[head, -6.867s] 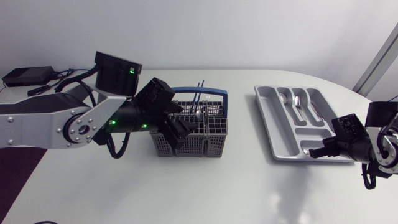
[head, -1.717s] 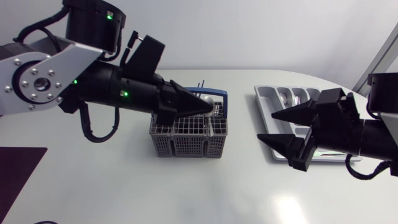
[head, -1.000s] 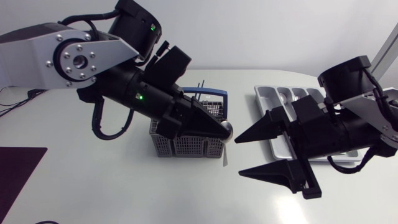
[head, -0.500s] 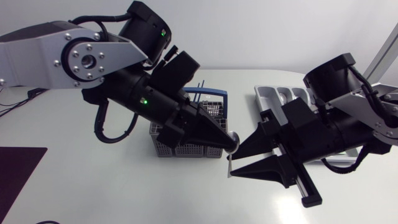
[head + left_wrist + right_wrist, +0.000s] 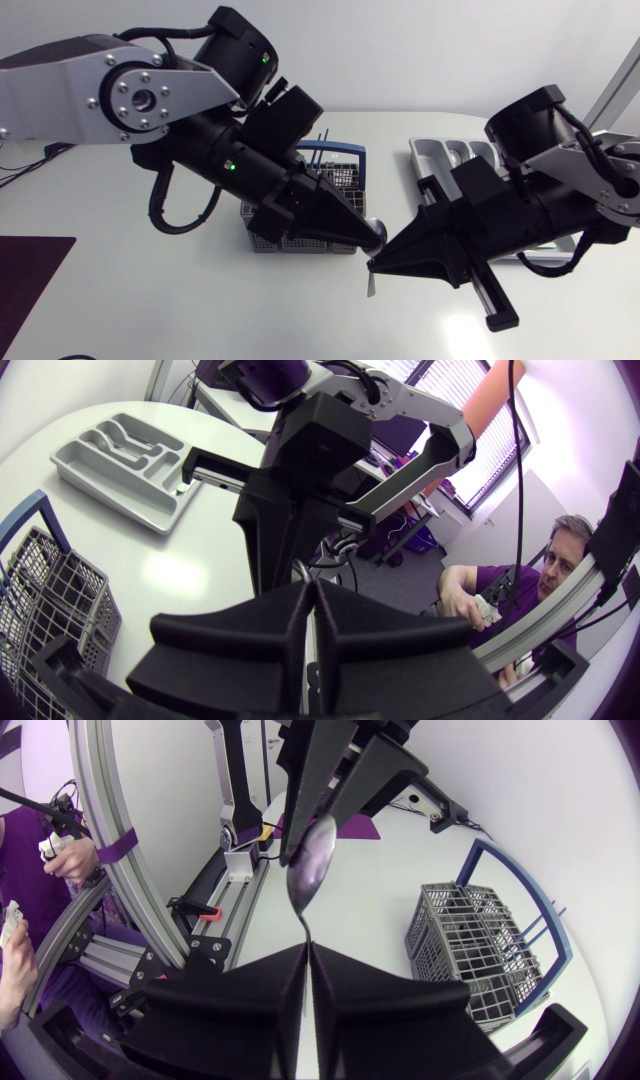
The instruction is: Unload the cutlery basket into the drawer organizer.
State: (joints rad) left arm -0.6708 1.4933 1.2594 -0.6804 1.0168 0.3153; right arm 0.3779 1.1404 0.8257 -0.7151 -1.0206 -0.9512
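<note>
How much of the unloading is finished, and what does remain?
Done: some cutlery lies in the organizer. In hand: one spoon in the air, the jaws of left gripper and right gripper both shut on it, a handover. Left: dark sticks stand in the basket; the spoon is not yet placed.

Just beside the cutlery basket (image 5: 350, 185), on its drawer organizer (image 5: 425, 150) side, the left gripper (image 5: 372, 235) and right gripper (image 5: 378, 262) are clamping one spoon (image 5: 371, 285) tip to tip, blocking that gap. The left arm is hanging over most of the basket, leaving only the compartments by its blue handle uncovered.
</note>
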